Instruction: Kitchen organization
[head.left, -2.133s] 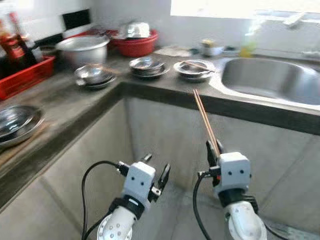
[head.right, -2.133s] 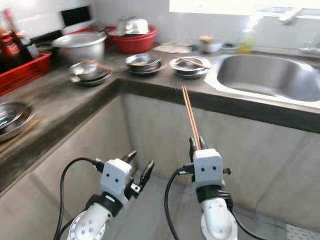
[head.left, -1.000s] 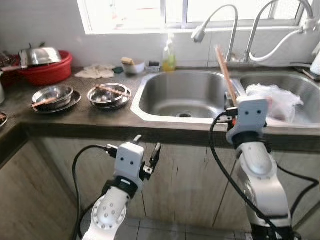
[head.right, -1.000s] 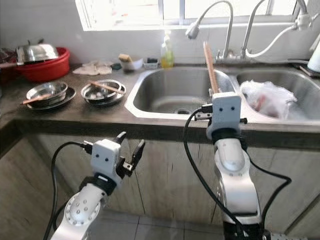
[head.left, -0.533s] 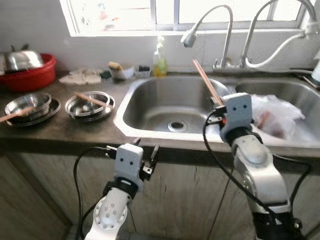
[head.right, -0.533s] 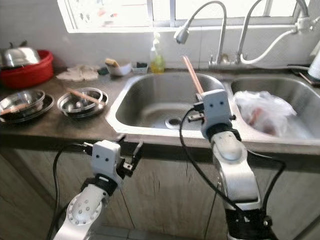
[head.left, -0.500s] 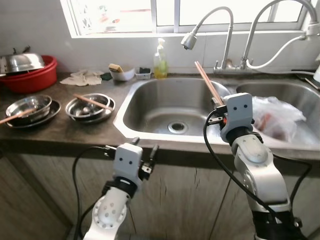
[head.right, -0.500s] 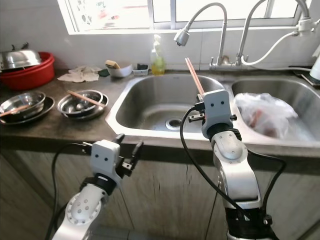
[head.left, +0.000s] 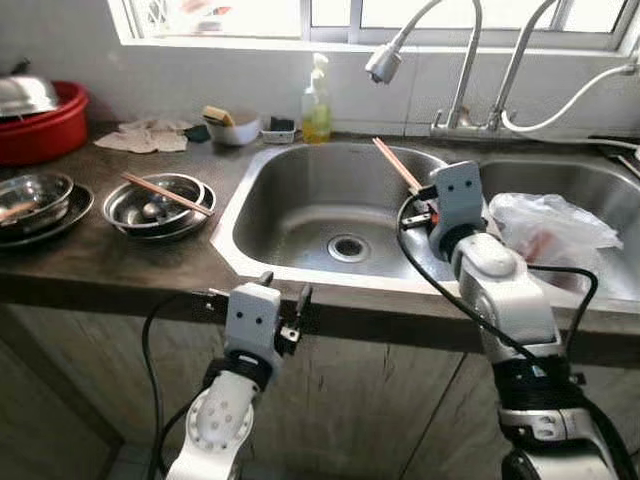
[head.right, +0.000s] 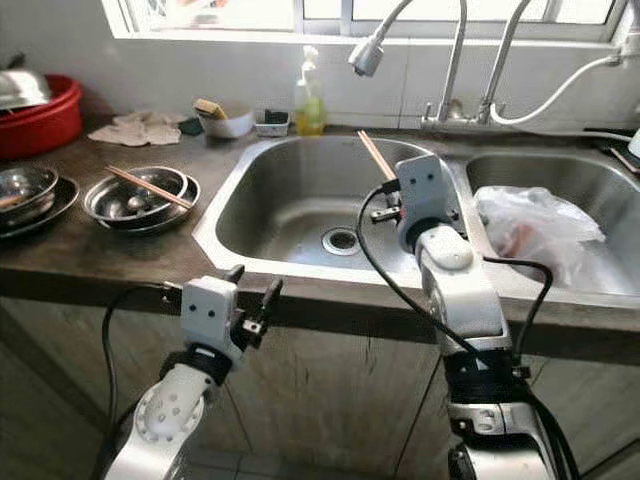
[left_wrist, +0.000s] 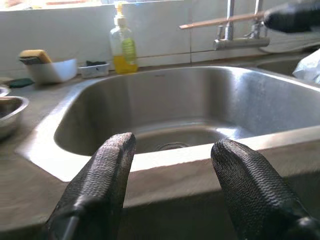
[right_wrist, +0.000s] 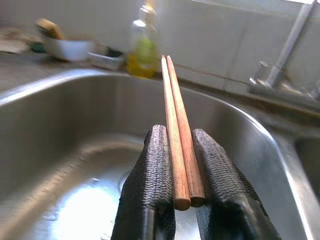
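- Since earlier, our right end effector (right_wrist: 172, 165) turned over the sink (head.left: 300, 190), pinching chopsticks (right_wrist: 176, 125) pointing 11 o'clock, likely for dropping.
- Left end effector (left_wrist: 172, 190) wide, idle before the table (head.left: 90, 260).

Left gripper (left_wrist: 172, 187) fingers (left_wrist: 100, 185) spread wide, lower frame, nothing between them; steel sink (left_wrist: 200, 107) basin fills centre, drain (left_wrist: 171, 146) just above the finger gap; yellow soap bottle (left_wrist: 123, 46) upper centre-left against tiled wall; white bowl (left_wrist: 50, 70) with sponge upper left on worktop (left_wrist: 20, 165); chopsticks (left_wrist: 220, 21) horizontal, upper right, held at their right end by a dark blurred shape; tap base (left_wrist: 237, 41) below them.
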